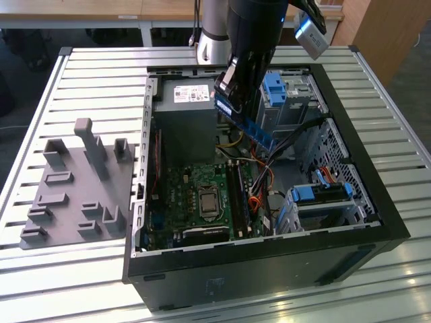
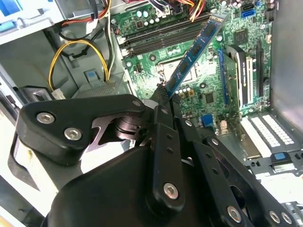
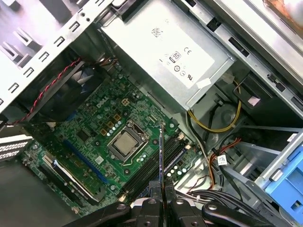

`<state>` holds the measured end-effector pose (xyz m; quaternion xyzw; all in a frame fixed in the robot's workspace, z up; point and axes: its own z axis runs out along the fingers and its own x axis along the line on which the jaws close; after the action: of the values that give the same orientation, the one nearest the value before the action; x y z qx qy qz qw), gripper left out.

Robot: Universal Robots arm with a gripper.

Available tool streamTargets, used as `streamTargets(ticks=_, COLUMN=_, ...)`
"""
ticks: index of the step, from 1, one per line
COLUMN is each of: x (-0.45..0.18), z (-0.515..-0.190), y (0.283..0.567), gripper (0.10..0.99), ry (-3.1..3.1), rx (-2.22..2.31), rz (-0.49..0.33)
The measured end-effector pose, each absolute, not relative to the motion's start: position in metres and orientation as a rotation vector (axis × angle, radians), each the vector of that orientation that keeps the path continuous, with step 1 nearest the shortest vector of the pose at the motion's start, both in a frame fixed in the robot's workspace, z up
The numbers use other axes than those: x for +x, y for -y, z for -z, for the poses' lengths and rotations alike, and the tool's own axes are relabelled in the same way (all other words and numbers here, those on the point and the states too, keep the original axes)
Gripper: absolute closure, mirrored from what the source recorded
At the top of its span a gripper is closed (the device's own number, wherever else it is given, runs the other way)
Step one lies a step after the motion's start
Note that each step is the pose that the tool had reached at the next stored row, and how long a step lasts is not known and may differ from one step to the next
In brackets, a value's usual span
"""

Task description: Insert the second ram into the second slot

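Blue and thin, with dark chips in a row along its face, the long flat circuit-board memory stick (image 1: 246, 124) hangs in the air over the open case, well apart from the board below. The black two-fingered gripper (image 1: 229, 91) has its fingers closed on one end of the memory stick. In the exterior view the free end slopes down toward the exterior view's right. In the second wrist view the memory stick (image 2: 196, 49) runs out slantwise from the gripper (image 2: 163, 92) across the board, with a yellowish edge at its far tip. In the first wrist view it shows edge-on as a narrow line (image 3: 161, 156) rising from the gripper (image 3: 162, 198).

The black metal computer case (image 1: 377, 202) lies on its side on a pale slatted metal table (image 1: 87, 81), its rim framing the work space. Inside, the green motherboard (image 1: 176, 192) is open around the square silver processor socket (image 3: 125, 144). The long dark memory slots (image 3: 152, 174) lie just beside that socket. A bundle of orange and black cables (image 1: 259, 195) crowds the slots on the exterior view's right. The grey metal power supply box (image 3: 170, 52) closes off one end of the board, with yellow wires (image 2: 80, 52) looping near it. Chunky light-blue plastic drive latches (image 1: 276, 87) sit near the arm.
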<state>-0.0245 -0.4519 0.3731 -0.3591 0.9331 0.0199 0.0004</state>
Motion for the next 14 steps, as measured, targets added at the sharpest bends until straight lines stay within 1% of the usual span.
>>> streamTargets(ticks=14, x=-0.0245, z=-0.3714, y=0.4519, gripper=0.949, ry=-2.998, rx=-0.926, rz=-0.062)
